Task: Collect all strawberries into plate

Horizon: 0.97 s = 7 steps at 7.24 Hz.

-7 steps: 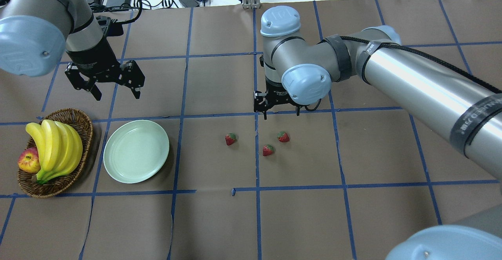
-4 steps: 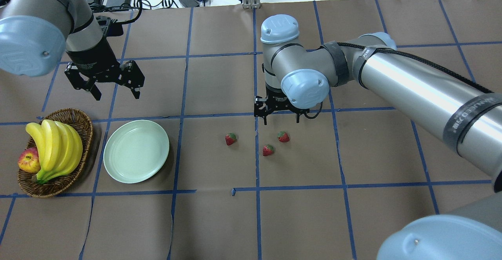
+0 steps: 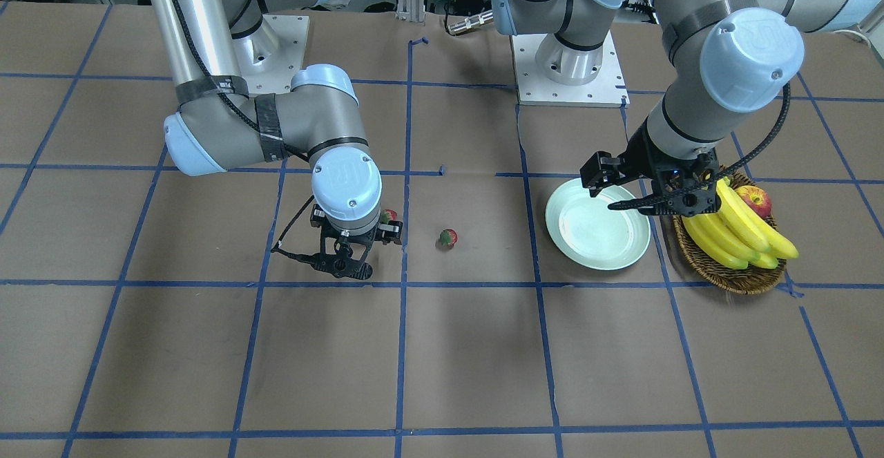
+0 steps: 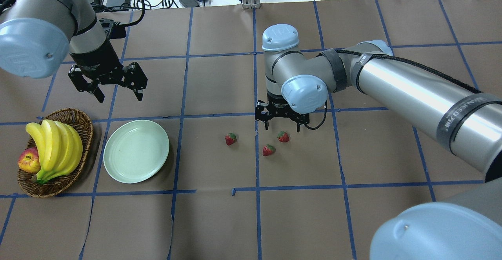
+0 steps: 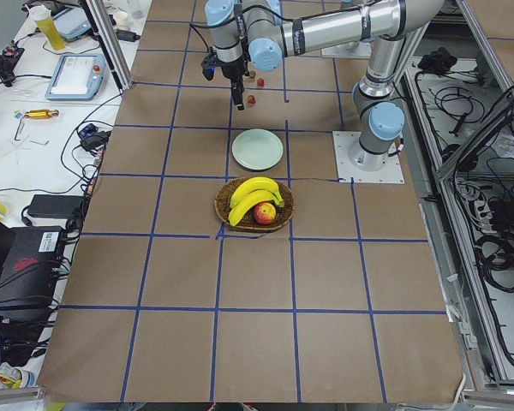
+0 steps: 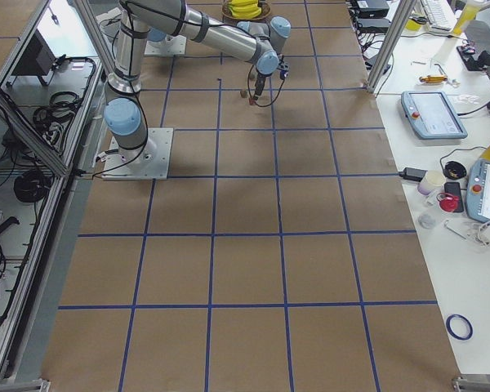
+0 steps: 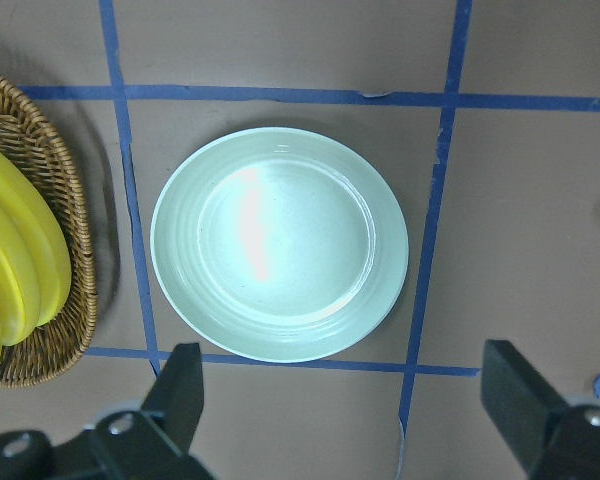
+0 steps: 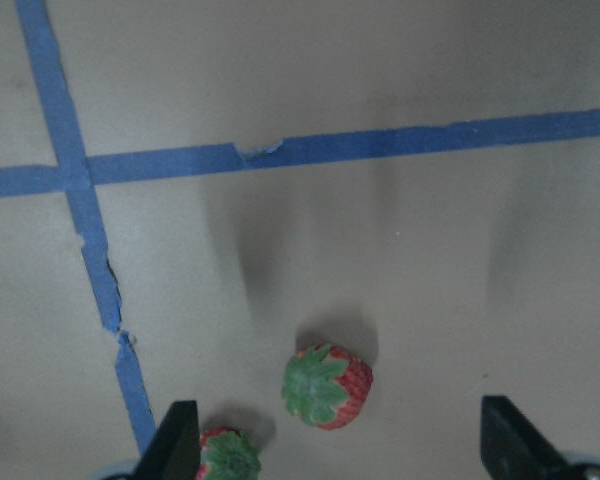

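The right gripper (image 4: 283,126) hangs wide open and empty just above one strawberry (image 4: 283,137), which lies on the counter (image 4: 219,95) within the span of its fingers. A second strawberry (image 4: 268,150) sits near it and a third strawberry (image 4: 230,139) across the tape line. Well apart on the left, the plate (image 4: 136,151) lies beside a basket (image 4: 74,115) of bananas (image 4: 55,148) and an apple (image 4: 28,160), with the left gripper (image 4: 119,95) above, spread wide and holding nothing.

Brown taped table (image 4: 219,220) carries three strawberries (image 4: 230,139) loose; plate (image 4: 136,151) beside wicker basket (image 4: 84,120).
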Each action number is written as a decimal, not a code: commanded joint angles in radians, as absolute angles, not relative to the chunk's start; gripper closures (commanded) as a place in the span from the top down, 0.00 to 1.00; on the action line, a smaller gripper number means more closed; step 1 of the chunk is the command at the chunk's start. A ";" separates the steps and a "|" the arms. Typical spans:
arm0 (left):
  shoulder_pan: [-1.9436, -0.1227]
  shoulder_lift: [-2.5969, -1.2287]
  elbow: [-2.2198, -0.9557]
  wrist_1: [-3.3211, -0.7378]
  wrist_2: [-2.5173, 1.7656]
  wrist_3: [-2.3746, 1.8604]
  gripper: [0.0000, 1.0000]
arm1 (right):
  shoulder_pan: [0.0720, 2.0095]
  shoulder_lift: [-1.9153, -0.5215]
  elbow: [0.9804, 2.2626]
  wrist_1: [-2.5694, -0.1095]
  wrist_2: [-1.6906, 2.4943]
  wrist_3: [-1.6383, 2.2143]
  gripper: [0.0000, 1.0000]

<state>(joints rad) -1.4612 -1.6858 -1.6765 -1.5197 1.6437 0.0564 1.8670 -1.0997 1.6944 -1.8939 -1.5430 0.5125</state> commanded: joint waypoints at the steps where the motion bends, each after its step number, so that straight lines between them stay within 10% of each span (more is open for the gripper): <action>1: -1.462 -1.686 -1.693 -1.520 1.644 0.051 1.00 | 1.867 -1.088 1.701 -1.894 -1.542 0.625 1.00; 7: -1.465 -1.683 -1.701 -1.520 1.649 0.049 1.00 | 1.824 -1.083 1.730 -1.891 -1.484 0.739 0.97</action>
